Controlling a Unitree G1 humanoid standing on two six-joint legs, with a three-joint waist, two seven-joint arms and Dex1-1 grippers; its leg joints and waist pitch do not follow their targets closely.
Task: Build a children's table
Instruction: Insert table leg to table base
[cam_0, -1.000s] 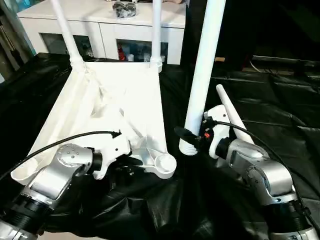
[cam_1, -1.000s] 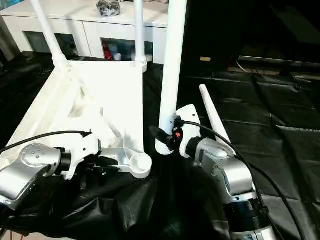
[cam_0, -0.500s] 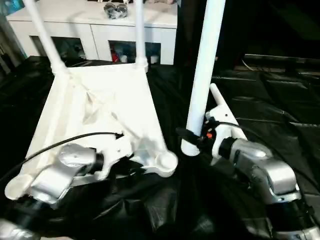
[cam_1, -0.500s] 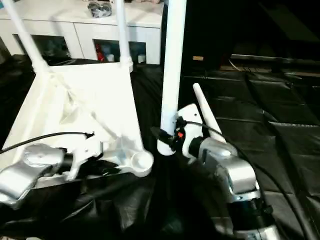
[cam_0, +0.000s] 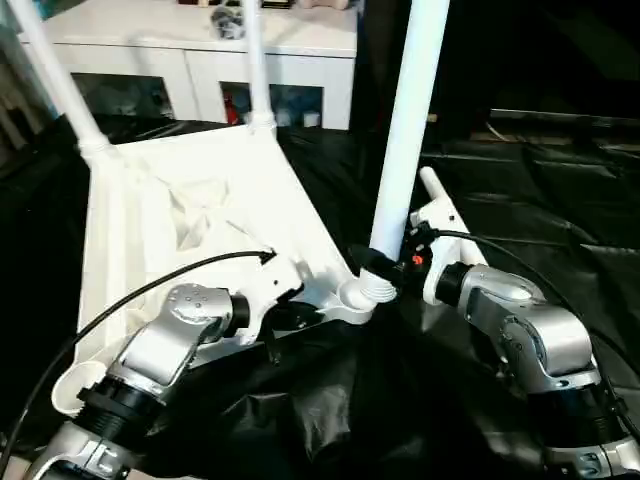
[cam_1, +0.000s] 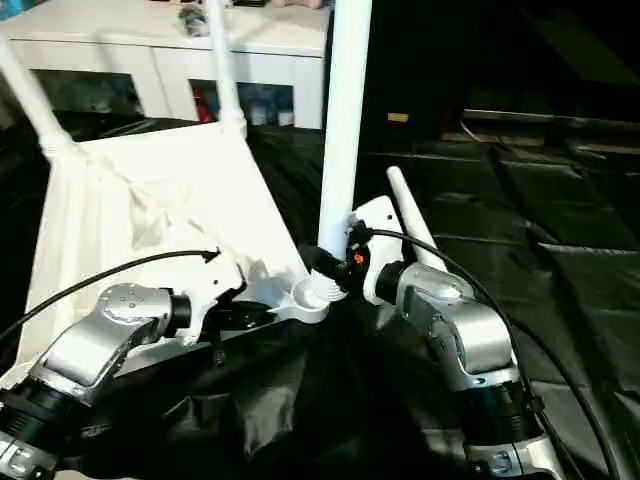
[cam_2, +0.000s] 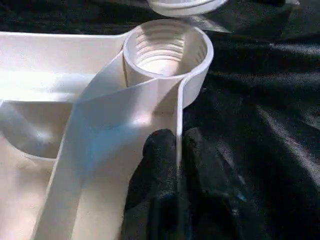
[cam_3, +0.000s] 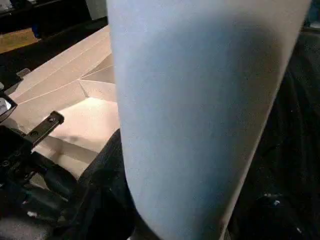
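Lining up now: right gripper (cam_0: 385, 270) clamps the leg (cam_0: 405, 140) mid-frame over the socket (cam_2: 167, 47); left gripper (cam_2: 177, 150) pinches the tabletop (cam_0: 200, 220) rim. Keep it plumb, then twist.

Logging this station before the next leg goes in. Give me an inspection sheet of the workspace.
Surface: black sheeting, wrinkled, covers the work area.
Job's things: tabletop lies underside up; two fitted legs stand at its far corners; a third leg is held upright, its threaded end at the near corner socket; a fourth leg lies on the sheeting behind the right arm.
Clutter: nothing seen on the sheeting.
Grippers: left gripper pinches the tabletop's edge wall beside the socket; right gripper is closed around the third leg near its base.
Cables: black cable arcs over the left forearm; another runs along the right arm.
Surroundings: white glass-door cabinet behind, small items on top.
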